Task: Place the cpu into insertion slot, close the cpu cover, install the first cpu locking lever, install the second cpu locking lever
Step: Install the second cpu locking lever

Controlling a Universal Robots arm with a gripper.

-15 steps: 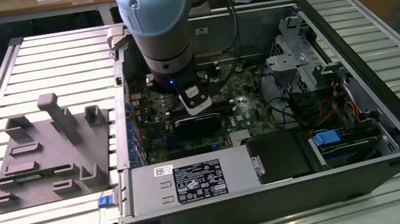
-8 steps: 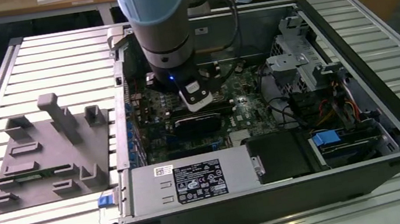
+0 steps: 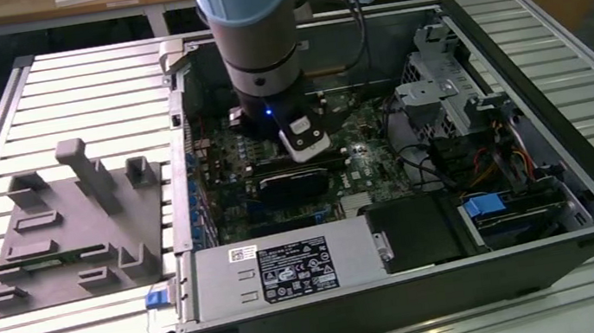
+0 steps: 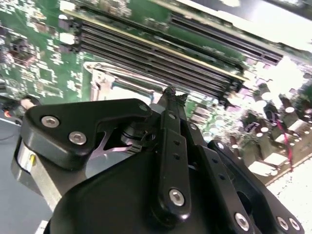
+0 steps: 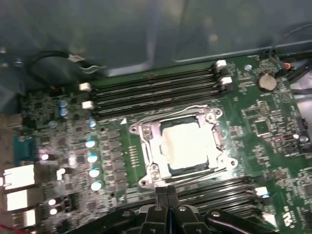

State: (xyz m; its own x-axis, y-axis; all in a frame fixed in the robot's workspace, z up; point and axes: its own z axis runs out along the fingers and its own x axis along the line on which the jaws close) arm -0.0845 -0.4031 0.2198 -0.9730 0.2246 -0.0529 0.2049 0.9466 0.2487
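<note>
In the first wrist view the cpu lies flat in the insertion slot, its silver top bright. The cpu cover, a silver frame, lies down around the chip. Thin wire levers run along two sides of the socket: one on the memory-slot side, one on the gripper side. Whether they are latched I cannot tell. My gripper hovers just off the socket's edge, its two black fingers pressed together with nothing between them. In the second wrist view the gripper points at the socket's silver rim.
The arm reaches down into an open computer case lying on a slatted metal table. Long black memory slots flank the socket. Cables and a drive cage fill the case's side toward the exterior view's right. A grey fixture sits beside the case.
</note>
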